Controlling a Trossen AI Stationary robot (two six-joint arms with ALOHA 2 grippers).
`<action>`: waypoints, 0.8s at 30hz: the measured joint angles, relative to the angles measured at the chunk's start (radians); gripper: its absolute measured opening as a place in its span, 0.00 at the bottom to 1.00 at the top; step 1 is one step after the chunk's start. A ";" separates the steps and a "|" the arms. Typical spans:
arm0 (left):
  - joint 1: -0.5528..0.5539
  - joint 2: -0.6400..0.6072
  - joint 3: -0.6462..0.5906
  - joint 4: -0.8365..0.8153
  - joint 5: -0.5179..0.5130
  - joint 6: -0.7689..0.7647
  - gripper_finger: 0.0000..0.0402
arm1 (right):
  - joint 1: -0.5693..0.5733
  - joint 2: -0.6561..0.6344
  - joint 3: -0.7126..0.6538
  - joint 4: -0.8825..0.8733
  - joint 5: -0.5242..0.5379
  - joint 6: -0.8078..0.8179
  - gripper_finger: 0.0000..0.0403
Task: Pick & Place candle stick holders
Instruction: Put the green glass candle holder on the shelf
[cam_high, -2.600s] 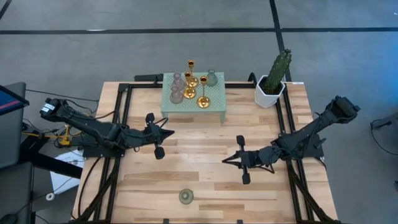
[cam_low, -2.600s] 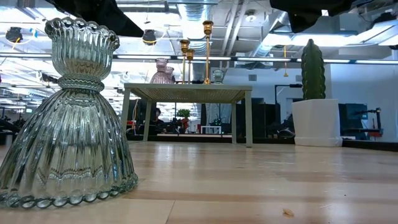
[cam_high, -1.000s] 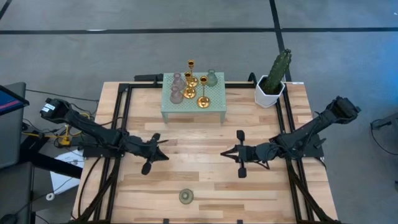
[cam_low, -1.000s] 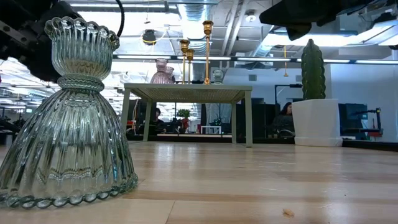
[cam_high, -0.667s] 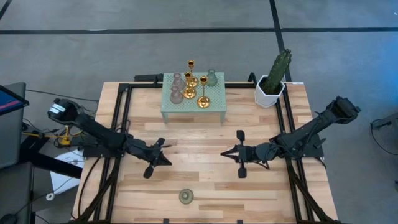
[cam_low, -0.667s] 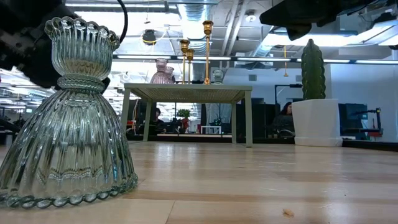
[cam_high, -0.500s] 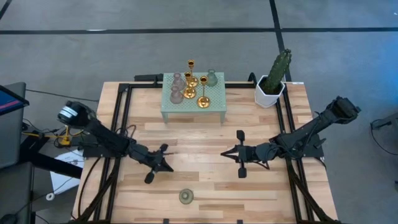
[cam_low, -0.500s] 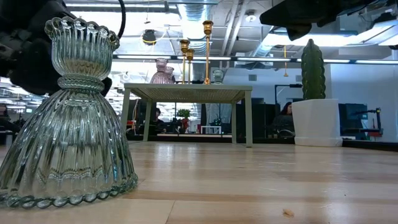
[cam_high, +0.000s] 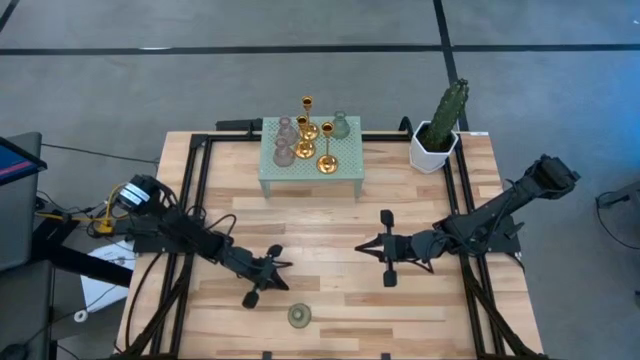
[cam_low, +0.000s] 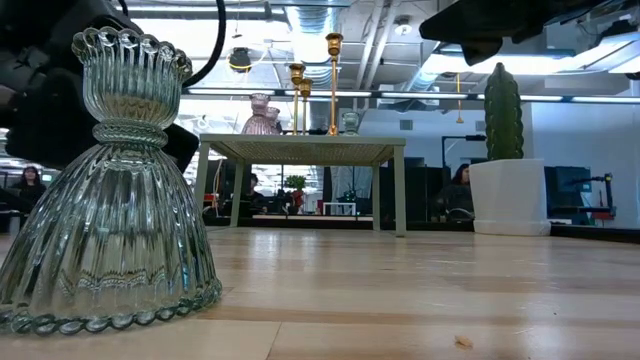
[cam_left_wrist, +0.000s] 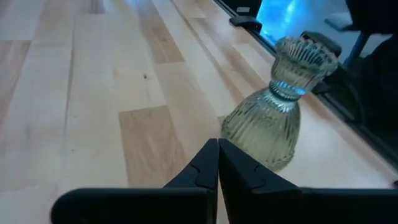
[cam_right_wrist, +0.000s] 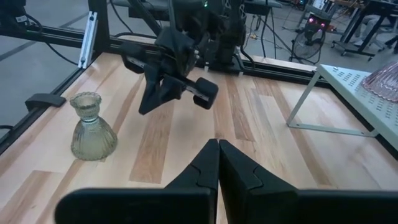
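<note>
I count six holders on the stand (cam_high: 345, 160); one green holder (cam_high: 299, 316) sits alone, well in front of the stand. My left gripper (cam_high: 264, 277) hangs just behind it, fingers pressed together, empty. Right gripper (cam_high: 386, 255) waits, closed too.

1. I am looking into a robotics lab or open-plan workspace.
2. The wooden table (cam_high: 330, 280) stands on a grey concrete floor (cam_high: 300, 90).
3. Beyond the table I see exposed ceiling pipes (cam_low: 300, 15), strip lights, dark equipment racks and seated people (cam_low: 462, 190).
</note>
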 joint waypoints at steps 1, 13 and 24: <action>0.000 -0.001 0.001 0.001 0.001 -0.016 0.03 | 0.001 0.000 0.000 0.000 0.000 0.001 0.00; -0.084 -0.002 0.027 0.002 0.071 -0.089 0.26 | 0.002 0.000 0.000 0.001 -0.001 0.033 0.00; -0.195 0.021 0.073 -0.001 -0.031 -0.166 0.02 | 0.001 0.000 0.000 0.001 0.000 0.037 0.00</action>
